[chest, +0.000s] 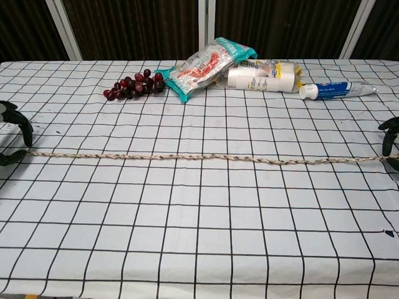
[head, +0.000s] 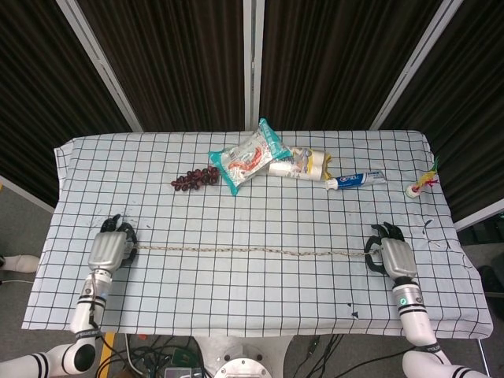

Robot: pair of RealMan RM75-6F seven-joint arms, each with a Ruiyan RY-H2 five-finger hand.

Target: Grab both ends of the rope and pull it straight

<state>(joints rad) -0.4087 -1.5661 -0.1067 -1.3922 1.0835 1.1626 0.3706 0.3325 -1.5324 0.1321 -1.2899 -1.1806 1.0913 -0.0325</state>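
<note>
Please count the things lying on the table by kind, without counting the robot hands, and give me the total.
Rope: 1
Bunch of grapes: 1
Snack bag: 1
White and yellow packet: 1
Toothpaste tube: 1
Small feathered toy: 1
Total: 6

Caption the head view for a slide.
Left hand and right hand hold the rope stretched straight across the checkered table.

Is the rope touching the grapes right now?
Apart. The head view shows the rope lying straight across the table, with rows of checked cloth bare between it and the grapes behind it.
</note>
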